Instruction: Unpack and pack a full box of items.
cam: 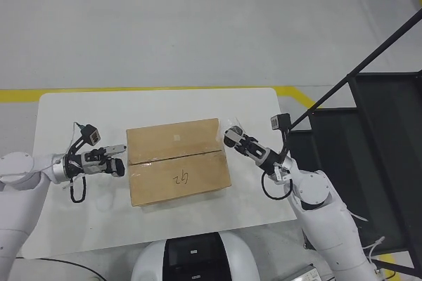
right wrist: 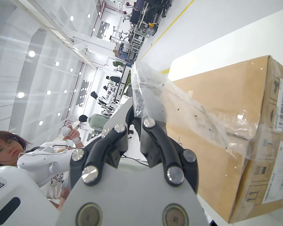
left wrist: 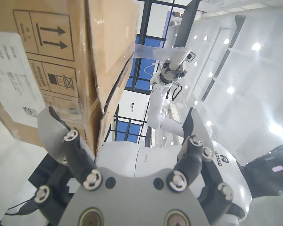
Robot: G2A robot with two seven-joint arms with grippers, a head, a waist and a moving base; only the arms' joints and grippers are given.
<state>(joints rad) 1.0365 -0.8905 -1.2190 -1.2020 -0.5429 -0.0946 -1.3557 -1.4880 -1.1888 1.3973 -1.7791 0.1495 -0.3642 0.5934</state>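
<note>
A brown cardboard box [cam: 177, 161] sits in the middle of the white table [cam: 70, 112]. Its top flaps are shut. The robot's right gripper [cam: 232, 135] is by the far corner of the box on its own side. Its jaws are pinched tight on a strip of clear tape [right wrist: 191, 109]. One end of the tape is stuck to the end of the box, and the rest stretches up to the gripper. I think it holds the tape like this so it can pull it off and the flaps can open.

The left gripper [cam: 121, 159] is just beside the other end of the box. Its jaws are spread wide and hold nothing, and the box's end is right in front of them. I think it is there to stop the box from sliding when the tape gets pulled. The unpacking looks like it is only at the start, because the box is not open yet.
</note>
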